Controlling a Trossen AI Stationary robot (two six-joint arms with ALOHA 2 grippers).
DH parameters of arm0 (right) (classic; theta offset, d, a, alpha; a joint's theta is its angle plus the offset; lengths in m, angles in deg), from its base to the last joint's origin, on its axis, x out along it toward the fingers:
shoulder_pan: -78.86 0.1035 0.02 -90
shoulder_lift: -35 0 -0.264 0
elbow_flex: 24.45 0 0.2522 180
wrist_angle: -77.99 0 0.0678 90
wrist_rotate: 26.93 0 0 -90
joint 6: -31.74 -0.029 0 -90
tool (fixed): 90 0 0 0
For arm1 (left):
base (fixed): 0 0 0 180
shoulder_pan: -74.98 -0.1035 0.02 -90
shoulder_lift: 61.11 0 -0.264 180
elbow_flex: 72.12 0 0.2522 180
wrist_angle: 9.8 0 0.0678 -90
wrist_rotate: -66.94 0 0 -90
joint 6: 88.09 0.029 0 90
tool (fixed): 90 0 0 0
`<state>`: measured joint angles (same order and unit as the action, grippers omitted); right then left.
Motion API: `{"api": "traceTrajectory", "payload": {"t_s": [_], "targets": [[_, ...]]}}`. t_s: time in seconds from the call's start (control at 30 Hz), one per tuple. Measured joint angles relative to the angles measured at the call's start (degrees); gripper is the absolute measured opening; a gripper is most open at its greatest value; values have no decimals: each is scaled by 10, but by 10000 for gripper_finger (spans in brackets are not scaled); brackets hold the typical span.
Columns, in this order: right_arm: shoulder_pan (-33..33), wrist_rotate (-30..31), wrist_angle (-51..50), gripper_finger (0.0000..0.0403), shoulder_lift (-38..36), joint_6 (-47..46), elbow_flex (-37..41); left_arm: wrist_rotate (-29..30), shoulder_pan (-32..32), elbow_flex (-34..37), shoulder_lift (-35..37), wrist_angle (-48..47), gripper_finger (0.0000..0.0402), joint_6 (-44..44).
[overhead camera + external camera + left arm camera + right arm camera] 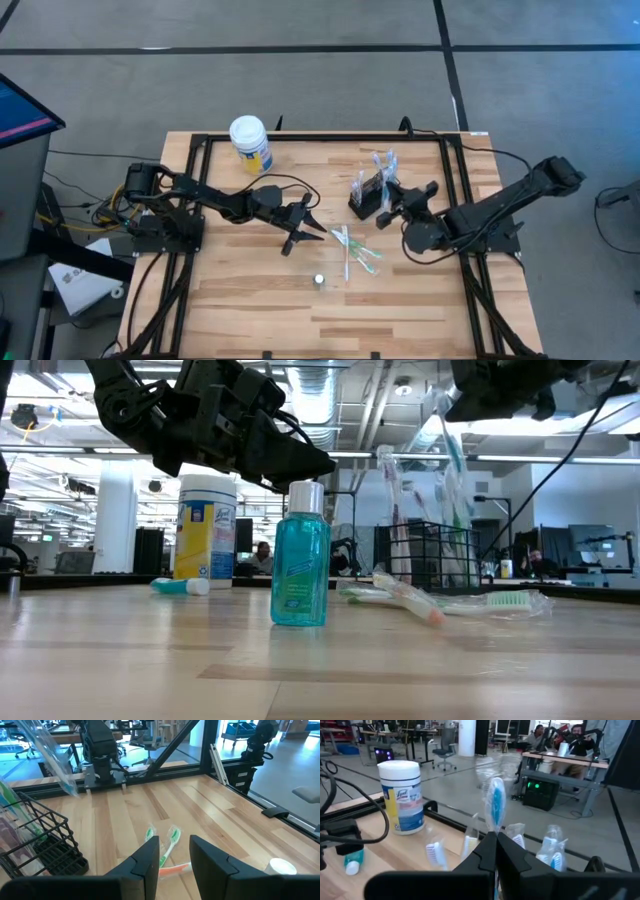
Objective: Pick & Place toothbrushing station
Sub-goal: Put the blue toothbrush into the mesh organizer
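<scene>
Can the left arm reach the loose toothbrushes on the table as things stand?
Probably yes. The left gripper hangs with jaws open over the loose toothbrushes, nothing between. The right gripper is off at the wire-mesh holder.

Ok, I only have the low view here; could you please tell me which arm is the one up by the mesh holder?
Observer: The right gripper; from above it sits close beside the black mesh holder.
Operator: Is it holding anything?
Observer: Yes. Its wrist view shows it shut on a blue-headed toothbrush.
Operator: And the left one?
Observer: The left gripper is open and empty, above the loose toothbrushes lying on the table.
</scene>
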<state>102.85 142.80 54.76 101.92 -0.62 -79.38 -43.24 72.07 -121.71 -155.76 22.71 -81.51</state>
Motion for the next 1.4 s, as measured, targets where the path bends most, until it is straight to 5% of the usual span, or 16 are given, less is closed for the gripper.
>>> {"api": "traceTrajectory", "payload": {"t_s": [0.53, 0.7, 0.97, 1.4], "targets": [[-52, -44, 19, 0, -23, 53, 0, 0, -1, 0, 0, 1, 101, 5], [-60, -79, 119, 0, -51, 179, 0, 0, -1, 0, 0, 1, 101, 5], [-115, -246, 358, 0, -77, 349, 68, 0, -1, 0, 0, 1, 101, 6], [-116, -303, 554, 0, -76, 330, 210, 0, -1, 0, 0, 2, 101, 6]]}}
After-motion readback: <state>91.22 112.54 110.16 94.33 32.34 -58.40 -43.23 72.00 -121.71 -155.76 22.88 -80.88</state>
